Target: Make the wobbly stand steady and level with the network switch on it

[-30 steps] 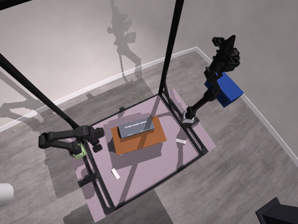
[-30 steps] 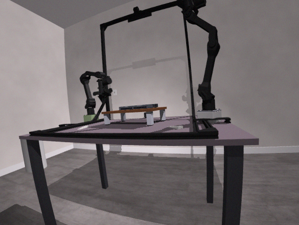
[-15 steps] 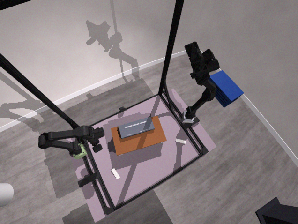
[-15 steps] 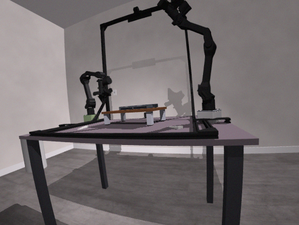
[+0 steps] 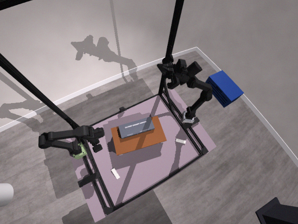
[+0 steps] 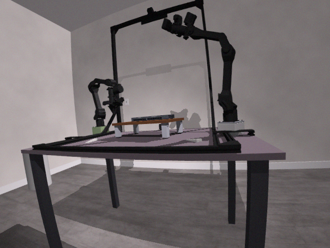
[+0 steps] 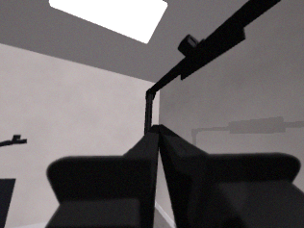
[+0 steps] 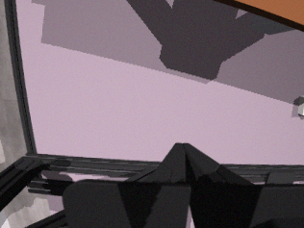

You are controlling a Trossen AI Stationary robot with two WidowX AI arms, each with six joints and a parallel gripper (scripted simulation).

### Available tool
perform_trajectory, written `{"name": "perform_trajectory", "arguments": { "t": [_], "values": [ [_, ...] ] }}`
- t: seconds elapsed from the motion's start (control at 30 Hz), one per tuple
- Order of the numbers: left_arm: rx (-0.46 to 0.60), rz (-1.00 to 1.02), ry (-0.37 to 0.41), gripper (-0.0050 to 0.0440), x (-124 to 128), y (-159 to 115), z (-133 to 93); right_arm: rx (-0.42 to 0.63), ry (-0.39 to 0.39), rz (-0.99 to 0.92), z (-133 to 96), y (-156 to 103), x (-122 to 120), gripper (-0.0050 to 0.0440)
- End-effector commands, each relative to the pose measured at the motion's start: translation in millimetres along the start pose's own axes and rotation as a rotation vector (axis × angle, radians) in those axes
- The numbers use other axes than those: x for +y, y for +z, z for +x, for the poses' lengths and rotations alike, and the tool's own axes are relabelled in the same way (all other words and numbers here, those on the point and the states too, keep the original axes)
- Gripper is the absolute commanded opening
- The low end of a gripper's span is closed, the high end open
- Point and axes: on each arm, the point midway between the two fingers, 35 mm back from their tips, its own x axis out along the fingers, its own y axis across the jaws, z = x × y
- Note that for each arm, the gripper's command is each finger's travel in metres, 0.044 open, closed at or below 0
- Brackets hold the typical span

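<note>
- Currently, top: network switch point(image 5: 136, 128) point(image 6: 152, 118) lies on orange stand point(image 5: 156, 137) point(image 6: 149, 122) point(image 8: 289, 8), counter point(image 5: 144, 173) point(image 6: 160, 154) point(image 8: 106, 105) beneath; one wedge point(image 5: 115, 173) point(image 6: 91, 140) and another wedge point(image 5: 180, 141) point(image 6: 197, 139) apart from it.
- Exterior: left gripper point(image 5: 159, 65) point(image 6: 165, 24) point(image 7: 159, 128) raised high; right gripper point(image 5: 95, 141) point(image 6: 111, 108) point(image 8: 182, 144) above counter.
- Left wrist: gripper closed, nothing held.
- Right wrist: gripper closed, empty, touching nothing.
</note>
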Motion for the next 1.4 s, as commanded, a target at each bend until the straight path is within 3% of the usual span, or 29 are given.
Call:
{"name": "perform_trajectory", "arguments": {
  "t": [0.0, 0.27, 0.3, 0.47, 0.5, 0.73, 0.83, 1.03, 1.07, 1.37],
  "values": [
    [0.099, -0.007, 0.006, 0.0000, 1, -29, 2, 0.000, 0.000, 0.000, 0, 0, 0, 0.0000],
    [0.512, -0.027, 0.037, 0.0000, 8, -148, -7, 0.000, 0.000, 0.000, 0, 0, 0, 0.0000],
    [0.512, -0.027, 0.037, 0.0000, 9, -161, -7, 0.000, 0.000, 0.000, 0, 0, 0, 0.0000],
    [0.512, -0.027, 0.037, 0.0000, 9, -162, -7, 0.000, 0.000, 0.000, 0, 0, 0, 0.0000],
    [0.495, -0.021, 0.034, 0.0000, 8, -150, -8, 0.000, 0.000, 0.000, 0, 0, 0, 0.0000],
    [0.853, -0.038, 0.067, 0.0000, 14, -254, -46, 0.000, 0.000, 0.000, 0, 0, 0, 0.0000],
    [1.006, -0.043, 0.083, 0.0000, 16, -287, -67, 0.000, 0.000, 0.000, 0, 0, 0, 0.0000],
    [1.006, -0.043, 0.083, 0.0000, 16, -293, -70, 0.000, 0.000, 0.000, 0, 0, 0, 0.0000],
    [0.991, -0.038, 0.080, 0.0000, 15, -284, -68, 0.000, 0.000, 0.000, 0, 0, 0, 0.0000],
    [1.455, -0.053, 0.136, 0.0000, 20, -376, -159, 0.000, 0.000, 0.000, 0, 0, 0, 0.0000]
  ]
}}
